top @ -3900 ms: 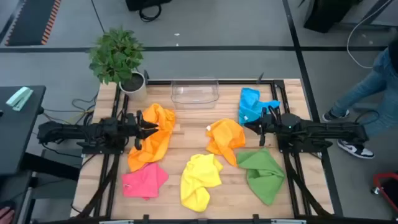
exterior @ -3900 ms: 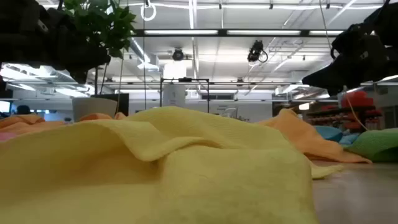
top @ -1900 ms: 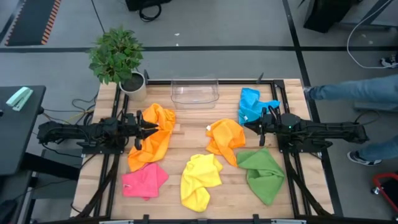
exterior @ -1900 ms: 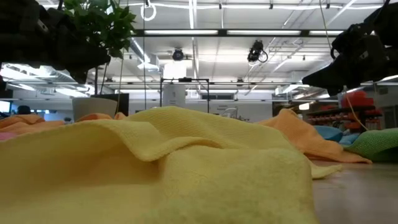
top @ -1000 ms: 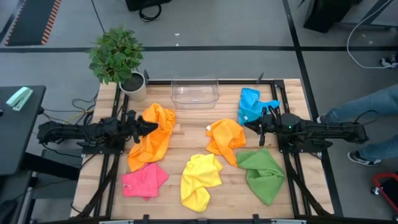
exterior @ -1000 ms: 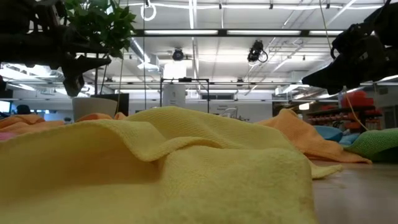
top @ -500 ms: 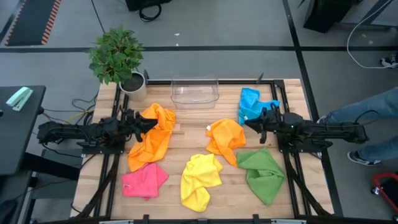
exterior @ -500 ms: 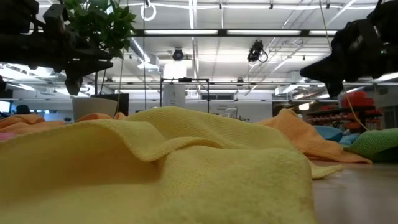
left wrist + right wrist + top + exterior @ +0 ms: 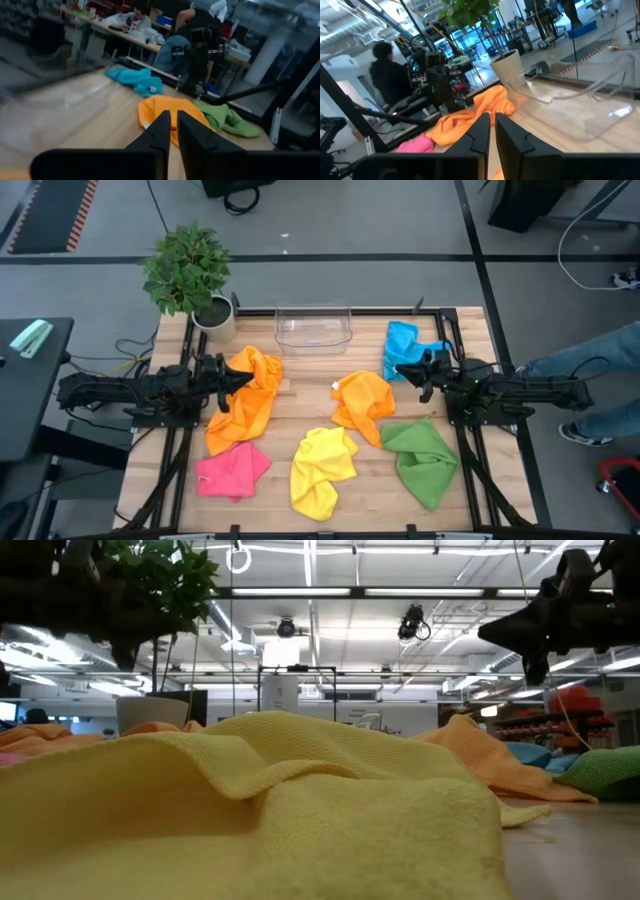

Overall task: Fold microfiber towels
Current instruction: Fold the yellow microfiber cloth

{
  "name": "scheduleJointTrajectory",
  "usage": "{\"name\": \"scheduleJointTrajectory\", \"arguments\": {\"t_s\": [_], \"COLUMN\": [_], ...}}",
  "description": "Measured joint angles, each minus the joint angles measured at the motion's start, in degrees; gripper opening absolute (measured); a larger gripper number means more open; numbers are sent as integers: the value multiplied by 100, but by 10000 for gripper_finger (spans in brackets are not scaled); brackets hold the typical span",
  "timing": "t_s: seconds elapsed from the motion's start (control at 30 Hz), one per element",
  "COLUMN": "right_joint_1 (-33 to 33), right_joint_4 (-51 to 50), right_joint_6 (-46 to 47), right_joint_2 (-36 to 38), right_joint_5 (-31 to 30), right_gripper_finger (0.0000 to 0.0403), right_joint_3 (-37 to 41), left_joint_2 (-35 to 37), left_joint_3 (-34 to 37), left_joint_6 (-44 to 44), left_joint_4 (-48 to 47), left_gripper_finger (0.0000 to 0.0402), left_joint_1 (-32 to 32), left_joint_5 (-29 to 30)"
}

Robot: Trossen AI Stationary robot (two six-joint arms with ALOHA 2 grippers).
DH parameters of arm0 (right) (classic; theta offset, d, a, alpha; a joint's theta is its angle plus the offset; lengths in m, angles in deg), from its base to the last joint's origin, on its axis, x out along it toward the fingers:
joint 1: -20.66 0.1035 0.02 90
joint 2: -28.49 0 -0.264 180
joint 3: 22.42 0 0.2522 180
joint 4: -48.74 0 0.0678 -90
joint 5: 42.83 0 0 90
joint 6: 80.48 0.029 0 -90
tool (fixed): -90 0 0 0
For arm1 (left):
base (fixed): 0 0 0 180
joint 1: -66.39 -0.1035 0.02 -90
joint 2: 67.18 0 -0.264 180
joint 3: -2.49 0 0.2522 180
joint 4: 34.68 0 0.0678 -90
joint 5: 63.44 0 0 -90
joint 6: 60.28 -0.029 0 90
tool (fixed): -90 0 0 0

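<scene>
High view: six towels crumpled on counter (image 9: pixel 300 395), none folded yet. Left end effector (image 9: pixel 232 377) at 9 o'clock over orange towel (image 9: pixel 245 400); right end effector (image 9: pixel 405 370) at 3 o'clock between blue towel (image 9: pixel 405 348) and second orange towel (image 9: pixel 365 402). Pink towel (image 9: pixel 232 470), yellow towel (image 9: pixel 322 468), green towel (image 9: pixel 422 460) along 6 o'clock edge. Clear bin (image 9: pixel 313 328) at 12.

Low view: yellow heap blocks most.

Left wrist view: fingers together, empty.

Right wrist view: same, nothing held.

Tip, imo: open first, pinch corner, drag flat into bare centre. Plant (image 9: pixel 188 275) crowds 10 o'clock corner.
</scene>
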Motion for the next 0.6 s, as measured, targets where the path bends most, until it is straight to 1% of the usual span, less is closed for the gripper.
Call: {"name": "scheduleJointTrajectory", "arguments": {"t_s": [0.1,0.2,0.33,0.47,0.53,0.6], "right_joint_1": [2,2,2,2,37,153], "right_joint_4": [-31,-124,-545,-1041,-1286,-1569], "right_joint_6": [-279,-722,-1273,-1593,-1682,-1745], "right_joint_2": [-217,-624,-1371,-2209,-2619,-3008], "right_joint_5": [28,56,118,539,801,926], "right_gripper_finger": [36,36,36,36,36,36], "right_joint_3": [-304,-768,-1566,-2365,-2714,-3042], "left_joint_2": [-506,-1105,-1935,-2648,-2978,-3271], "left_joint_3": [-586,-1198,-1807,-2250,-2435,-2612], "left_joint_6": [-520,-917,-1039,-1039,-1044,-1047], "left_joint_4": [-172,-417,-606,-603,-609,-606], "left_gripper_finger": [10,7,32,56,63,66], "left_joint_1": [0,0,0,13,38,100], "left_joint_5": [2,8,19,-73,-203,-282]}}
